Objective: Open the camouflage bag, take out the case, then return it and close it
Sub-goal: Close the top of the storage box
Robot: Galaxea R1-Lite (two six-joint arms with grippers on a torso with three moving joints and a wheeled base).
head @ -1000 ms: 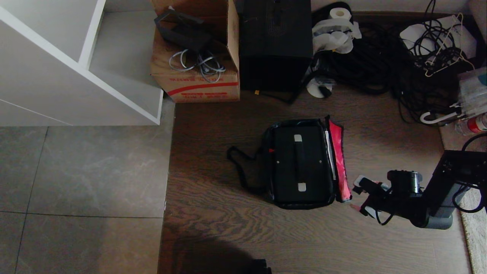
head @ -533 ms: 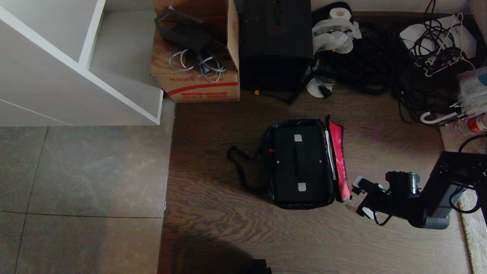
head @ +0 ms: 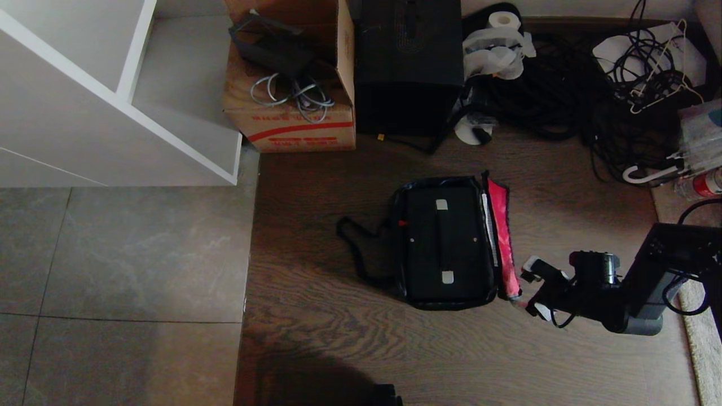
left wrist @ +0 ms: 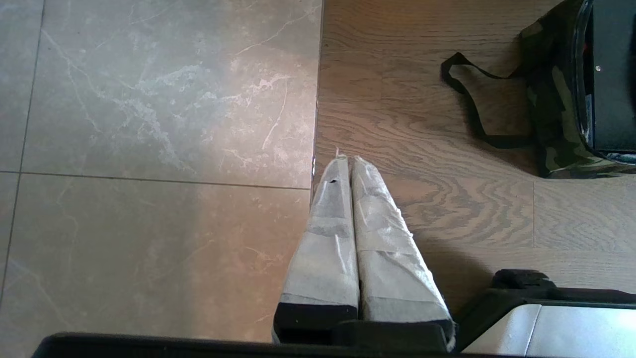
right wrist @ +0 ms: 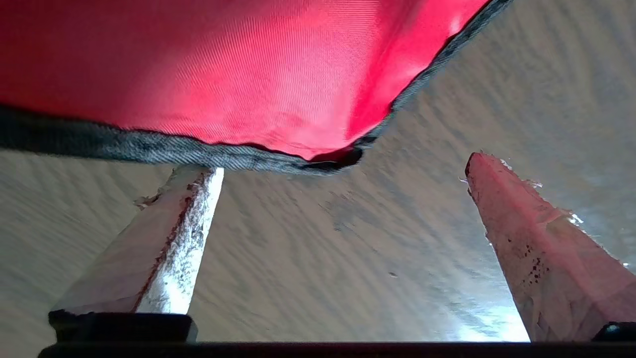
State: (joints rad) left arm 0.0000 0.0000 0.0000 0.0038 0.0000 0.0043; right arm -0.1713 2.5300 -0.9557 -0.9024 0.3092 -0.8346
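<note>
The camouflage bag lies open on the wood floor, the case inside. The right gripper — jaws wide, empty — sits at the red lid's near corner (likely closing next): it must pinch that edge.

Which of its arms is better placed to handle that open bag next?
Probably the right. Its open end effector sits beside the red lid of the camouflage bag. The left end effector is shut and well away from the bag, near the tiles.
</note>
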